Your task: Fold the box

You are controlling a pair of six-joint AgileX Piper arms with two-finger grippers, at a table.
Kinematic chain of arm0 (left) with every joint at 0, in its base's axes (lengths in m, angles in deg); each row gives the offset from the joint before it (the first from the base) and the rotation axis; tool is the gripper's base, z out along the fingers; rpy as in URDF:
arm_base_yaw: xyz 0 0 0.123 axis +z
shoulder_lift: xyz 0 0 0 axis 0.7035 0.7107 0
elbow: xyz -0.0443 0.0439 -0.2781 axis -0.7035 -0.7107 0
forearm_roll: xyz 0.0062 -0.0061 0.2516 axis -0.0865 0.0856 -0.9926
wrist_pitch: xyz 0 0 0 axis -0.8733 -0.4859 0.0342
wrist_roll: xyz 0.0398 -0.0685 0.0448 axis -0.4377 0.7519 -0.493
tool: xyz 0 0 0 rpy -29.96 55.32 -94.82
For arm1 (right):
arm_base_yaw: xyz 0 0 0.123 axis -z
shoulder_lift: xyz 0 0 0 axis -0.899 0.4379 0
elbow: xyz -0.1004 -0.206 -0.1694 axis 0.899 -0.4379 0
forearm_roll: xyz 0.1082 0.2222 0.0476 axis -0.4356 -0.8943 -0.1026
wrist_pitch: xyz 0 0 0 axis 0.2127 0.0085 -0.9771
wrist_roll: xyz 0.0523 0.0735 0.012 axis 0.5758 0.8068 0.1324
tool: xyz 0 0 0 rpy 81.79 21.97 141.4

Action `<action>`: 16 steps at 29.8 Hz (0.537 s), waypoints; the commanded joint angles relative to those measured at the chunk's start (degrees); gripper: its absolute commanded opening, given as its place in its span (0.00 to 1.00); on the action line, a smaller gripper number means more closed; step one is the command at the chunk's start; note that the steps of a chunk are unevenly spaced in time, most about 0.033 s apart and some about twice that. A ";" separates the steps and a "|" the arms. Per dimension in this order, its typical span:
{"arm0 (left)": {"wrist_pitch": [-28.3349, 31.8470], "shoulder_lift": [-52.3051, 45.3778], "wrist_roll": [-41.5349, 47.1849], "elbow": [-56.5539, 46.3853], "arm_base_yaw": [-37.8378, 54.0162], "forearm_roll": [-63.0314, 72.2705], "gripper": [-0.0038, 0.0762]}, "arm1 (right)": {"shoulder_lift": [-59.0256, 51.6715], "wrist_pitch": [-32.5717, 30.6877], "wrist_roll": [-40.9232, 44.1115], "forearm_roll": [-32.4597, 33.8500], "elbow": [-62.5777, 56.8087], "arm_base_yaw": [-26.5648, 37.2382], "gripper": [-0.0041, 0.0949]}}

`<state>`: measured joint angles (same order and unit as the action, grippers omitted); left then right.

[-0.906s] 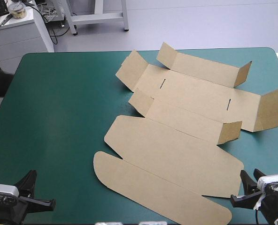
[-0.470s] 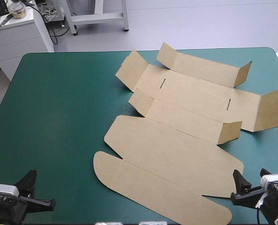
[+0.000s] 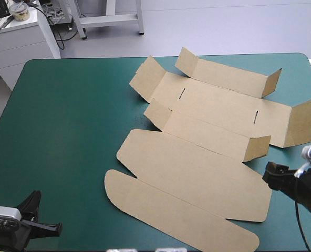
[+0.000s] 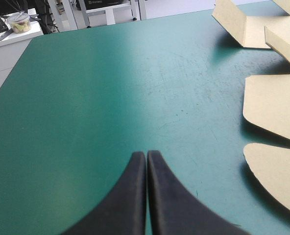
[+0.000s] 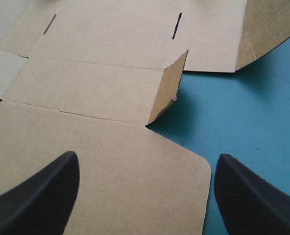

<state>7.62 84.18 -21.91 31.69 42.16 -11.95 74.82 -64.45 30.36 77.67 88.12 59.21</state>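
Observation:
The brown box (image 3: 197, 157) lies unfolded on the table's middle and right, its lid panel and rounded tuck flap (image 3: 171, 210) toward the near edge. Several small side flaps stand partly raised; one (image 5: 167, 90) is just ahead of my right gripper. My right gripper (image 3: 273, 176) hovers open at the lid panel's right corner (image 5: 184, 171), one finger over the board and the other over the cover. My left gripper (image 4: 146, 154) rests shut at the near-left corner (image 3: 40, 226), well left of the box's rounded flap (image 4: 277, 181), and holds nothing.
The teal-green cover (image 3: 66, 131) stretches bare from the box to the left edge. A strip of cover (image 3: 302, 157) runs between the box and the table's right edge. A grey cabinet (image 3: 24, 37) stands beyond the far-left corner.
My right gripper has risen from the near-right corner and moved forward to the lid panel's right corner. The left gripper and the box have not moved.

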 commanded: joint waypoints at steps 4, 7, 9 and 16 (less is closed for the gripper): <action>4.22 -0.68 0.14 1.31 -0.36 0.53 0.04 | 17.74 -0.27 0.19 0.12 10.99 -0.14 0.75; 4.22 -0.68 0.42 1.31 -0.36 0.53 0.04 | 24.25 -0.27 0.19 0.69 13.84 -0.06 0.75; 4.22 -0.68 0.42 1.31 -0.36 0.53 0.04 | 28.57 -0.92 0.29 2.04 15.21 0.40 0.75; 4.22 -0.68 0.42 1.31 -0.36 0.53 0.04 | 42.54 -5.95 -7.03 -1.98 18.97 8.62 0.75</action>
<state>7.62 84.18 -21.91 31.69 42.16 -11.95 114.00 -70.40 26.93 77.46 104.30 64.06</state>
